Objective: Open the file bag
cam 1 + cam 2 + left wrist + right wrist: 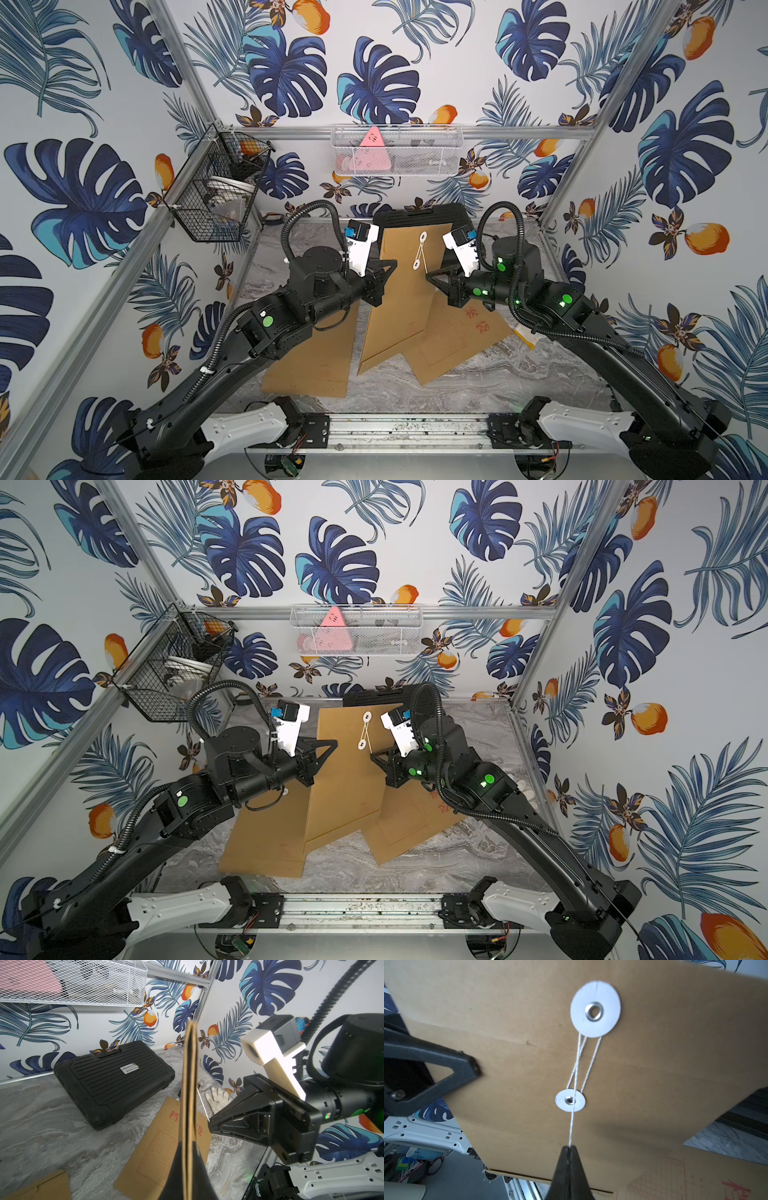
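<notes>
You are holding the file bag (399, 299) lifted off the table (478, 386), between the two arms, with the left gripper (394, 263) clamped flat on one side edge of it. The right gripper (569, 1148) is pinching the free end of the string (572, 1126) with its jaws fully together. The string is running taut across the lower disc (570, 1100) toward the upper disc (595, 1009), and several strands are showing between the two. You are handling what looks like a light kraft-paper bag. It is probably stiff enough to stay flat under an edge grip, but it is likely to be creasing or swinging if you are pulling hard. The string is thin and probably slippery, so you are depending on a firm pinch close to its end. The paper discs are at risk of tearing at their eyelets under a sharp tug, so you should be leading the string around them under light tension. Spare bags (457, 336) are lying flat on the table below.
</notes>
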Controlling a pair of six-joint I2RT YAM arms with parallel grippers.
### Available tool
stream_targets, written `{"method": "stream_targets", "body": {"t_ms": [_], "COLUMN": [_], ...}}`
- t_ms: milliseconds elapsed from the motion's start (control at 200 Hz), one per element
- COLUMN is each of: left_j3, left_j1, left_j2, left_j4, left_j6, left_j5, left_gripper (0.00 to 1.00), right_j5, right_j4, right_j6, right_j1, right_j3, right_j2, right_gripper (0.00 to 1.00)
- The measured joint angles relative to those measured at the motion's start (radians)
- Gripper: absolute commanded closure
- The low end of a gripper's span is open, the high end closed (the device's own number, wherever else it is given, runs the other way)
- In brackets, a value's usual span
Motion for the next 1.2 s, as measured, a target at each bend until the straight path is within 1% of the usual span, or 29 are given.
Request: {"method": "stream_targets", "body": {"t_ms": [145,470,600,651,881,971,1201], "left_j3": [0.041,0.122,0.157,0.173,0.214,0.233,0.286], "left_j1": [-0.031,-0.150,-0.184,-0.192,-0.208,-0.210,-0.217], "left_j2": [0.041,0.150,0.190,0.204,0.230,0.247,0.291], "left_j4": [-0.052,-0.146,-0.190,-0.203,-0.250,-0.266,-0.330], "left_j6": [0.053,0.179,0.225,0.240,0.299,0.314,0.344], "left_j5": [-0.073,-0.266,-0.323,-0.341,-0.374,-0.377,-0.355], "left_gripper": [1.00,1.00,1.00,1.00,1.00,1.00,1.00], "right_j5": [-0.015,-0.040,-0.008,0.024,0.172,0.194,0.202], "right_j4": [0.010,0.045,0.045,0.045,0.046,0.047,0.047], "right_j6": [0.014,0.017,0.009,0.006,0.007,0.005,-0.011], "right_j1": [0.000,0.000,0.000,0.000,-0.001,-0.001,-0.001], "right_j3": [0.005,0.005,0.005,0.005,-0.019,-0.021,-0.021], "right_j2": [0.015,0.026,0.020,0.015,-0.028,-0.035,-0.042], "right_gripper": [1.00,1.00,1.00,1.00,1.00,1.00,1.00]}}
